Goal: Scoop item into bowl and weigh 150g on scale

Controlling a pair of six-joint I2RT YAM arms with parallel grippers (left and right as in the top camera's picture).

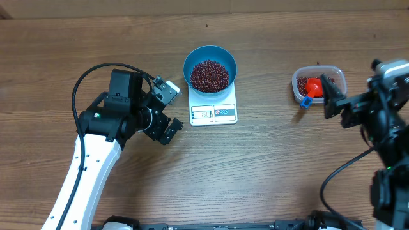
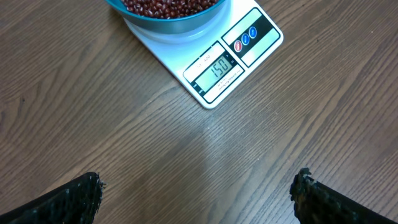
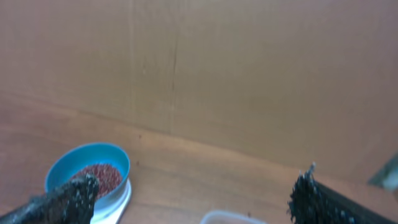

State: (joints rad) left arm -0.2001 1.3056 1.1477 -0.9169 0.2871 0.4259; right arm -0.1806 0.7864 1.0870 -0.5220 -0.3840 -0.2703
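Standing wide apart, the two fingers of the left pincer (image 2: 198, 180) hold nothing; in the left wrist view only bare wood of the desk (image 2: 93, 112) lies between them. From above, this pincer (image 1: 169, 131) is just beside the scale (image 1: 214, 114), on its left side and not touching it.

The scale (image 2: 217, 68) is white and flat, and its display shows 150, next to buttons with red and blue marks. On the scale sits the blue bowl (image 1: 187, 67), and the dark red beans (image 1: 209, 75) fill the middle of it in a round heap. In the left wrist view the wall of the bowl (image 2: 180, 25) and some of the beans (image 2: 168, 6) show at the top edge.

The right pincer (image 1: 330, 97) is also spread open and empty. It is at the right side of the desk, near a clear plastic tub (image 1: 339, 75). In the tub there are a few beans and a red scoop (image 1: 313, 85) with a blue handle that reaches over the rim. The right wrist view, between its open fingers (image 3: 74, 199), shows the bowl (image 3: 62, 168) with beans (image 3: 99, 174) far off at the lower left, in front of a brown wall.
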